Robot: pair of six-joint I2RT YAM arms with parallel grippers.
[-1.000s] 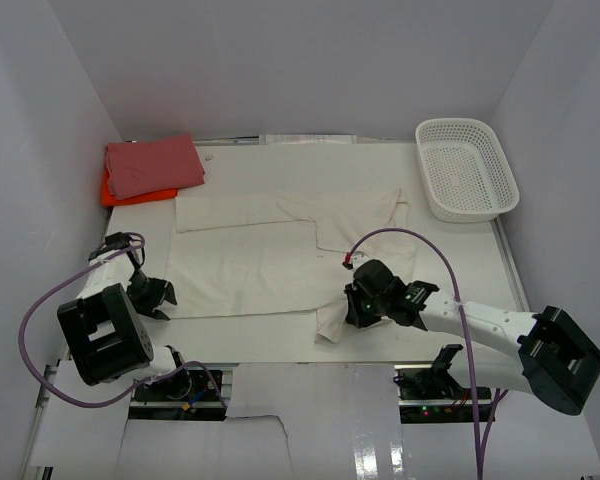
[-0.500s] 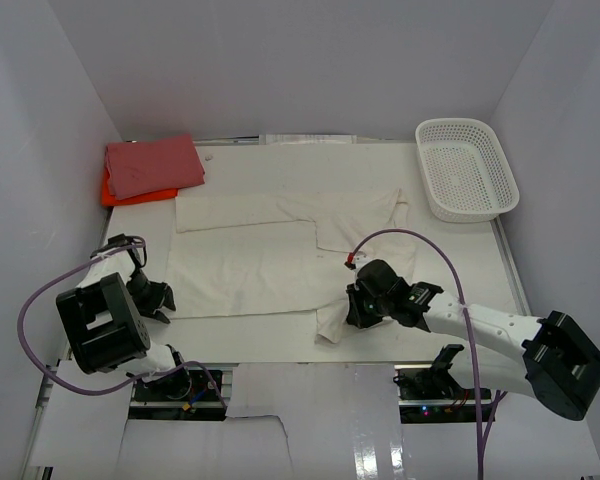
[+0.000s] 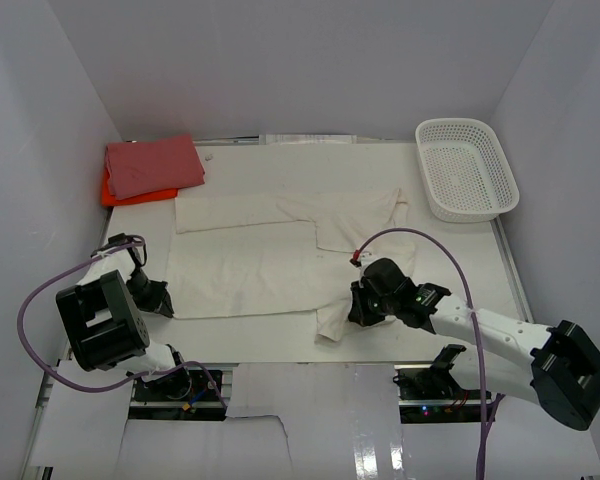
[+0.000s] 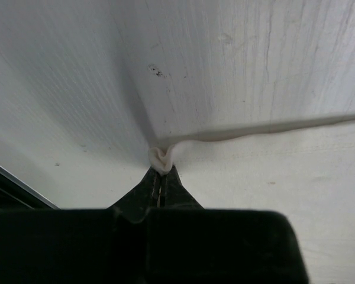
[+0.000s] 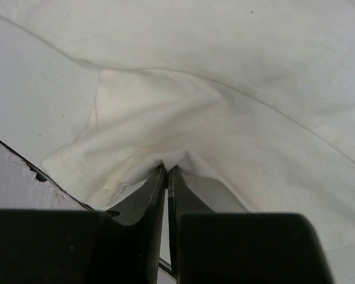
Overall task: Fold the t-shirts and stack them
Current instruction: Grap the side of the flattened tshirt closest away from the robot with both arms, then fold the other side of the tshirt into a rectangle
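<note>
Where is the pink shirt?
In the top view, the pink t-shirt lies folded at the table's far left corner, on top of the orange t-shirt, just beyond the spread-out cream t-shirt.

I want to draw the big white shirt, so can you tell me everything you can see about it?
The cream shirt is soft, thin-looking cloth. It lies spread flat on the table with an uneven outline, a few creases and parts that look folded over. Its near left corner is bunched into a little lump, pinched in the shut left gripper. At its near right end, a flap with a stitched hem is pinched in the shut right gripper.
</note>
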